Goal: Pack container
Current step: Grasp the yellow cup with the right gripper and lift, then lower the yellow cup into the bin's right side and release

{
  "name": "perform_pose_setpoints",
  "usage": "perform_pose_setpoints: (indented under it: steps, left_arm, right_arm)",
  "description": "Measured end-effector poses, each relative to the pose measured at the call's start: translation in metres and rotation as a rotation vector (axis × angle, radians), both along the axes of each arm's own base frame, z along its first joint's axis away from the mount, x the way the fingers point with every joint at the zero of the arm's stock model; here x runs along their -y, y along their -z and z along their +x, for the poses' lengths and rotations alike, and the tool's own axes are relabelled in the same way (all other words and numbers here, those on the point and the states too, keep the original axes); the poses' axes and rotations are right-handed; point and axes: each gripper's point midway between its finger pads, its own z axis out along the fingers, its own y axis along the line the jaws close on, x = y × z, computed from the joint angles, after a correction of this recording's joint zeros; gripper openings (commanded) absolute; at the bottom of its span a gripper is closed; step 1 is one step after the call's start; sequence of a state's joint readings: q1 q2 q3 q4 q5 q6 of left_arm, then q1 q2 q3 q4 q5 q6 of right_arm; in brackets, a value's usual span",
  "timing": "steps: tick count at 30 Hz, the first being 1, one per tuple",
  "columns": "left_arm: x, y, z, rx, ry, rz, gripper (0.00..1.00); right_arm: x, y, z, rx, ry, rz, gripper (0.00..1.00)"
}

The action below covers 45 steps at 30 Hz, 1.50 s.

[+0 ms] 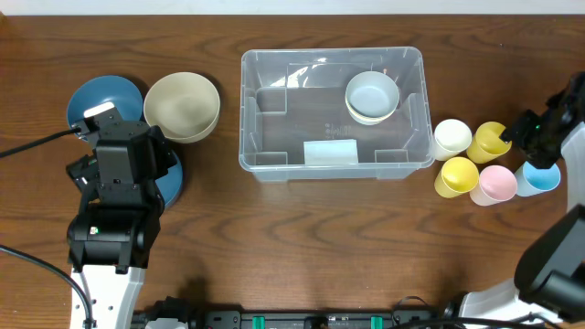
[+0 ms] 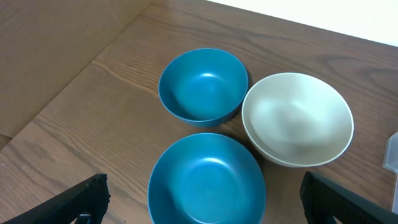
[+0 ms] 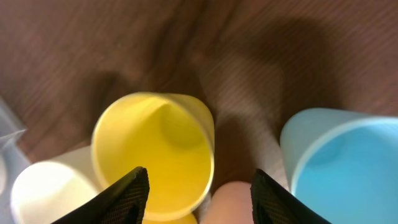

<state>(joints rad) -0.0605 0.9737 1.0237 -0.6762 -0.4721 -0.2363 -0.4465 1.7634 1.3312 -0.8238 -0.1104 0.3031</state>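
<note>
Brown wooden table (image 1: 302,247) lay under everything. The right gripper (image 3: 202,196) was half open and held nothing, just above the yellow cup (image 3: 155,149), to the right of the container (image 1: 302,114). To do this well, it likely had to pinch one side of that cup and not bump the blue cup (image 3: 342,162) close by. The left gripper (image 2: 208,202) was open and empty too, above a blue bowl (image 2: 205,180), left of the container.

Near blue bowl (image 1: 175,181): mostly under left arm (image 1: 123,174).
Blue cup (image 1: 541,181): partly under right arm (image 1: 548,119).
Pink cup (image 3: 231,202): blurred, cut off.
Container (image 2: 392,152): corner only, left wrist.
</note>
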Motion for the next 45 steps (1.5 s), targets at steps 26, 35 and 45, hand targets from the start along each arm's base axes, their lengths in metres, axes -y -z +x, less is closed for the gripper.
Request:
perform_pose_setpoints:
  steps: [26,35,45]
  left_arm:
    - [0.000,0.000,0.000,0.000,0.000,0.000,0.98]
    - [0.000,0.000,0.000,0.000,0.000,0.000,0.98]
    - [0.000,0.000,0.000,0.000,0.000,0.000,0.98]
  right_arm:
    - [0.004,0.019,0.019,0.004,-0.018,-0.002,0.01]
    - [0.018,-0.088,0.047,0.095,-0.017,-0.043,0.01]
    - [-0.061,-0.185,0.044,0.196,-0.289,-0.009,0.01]
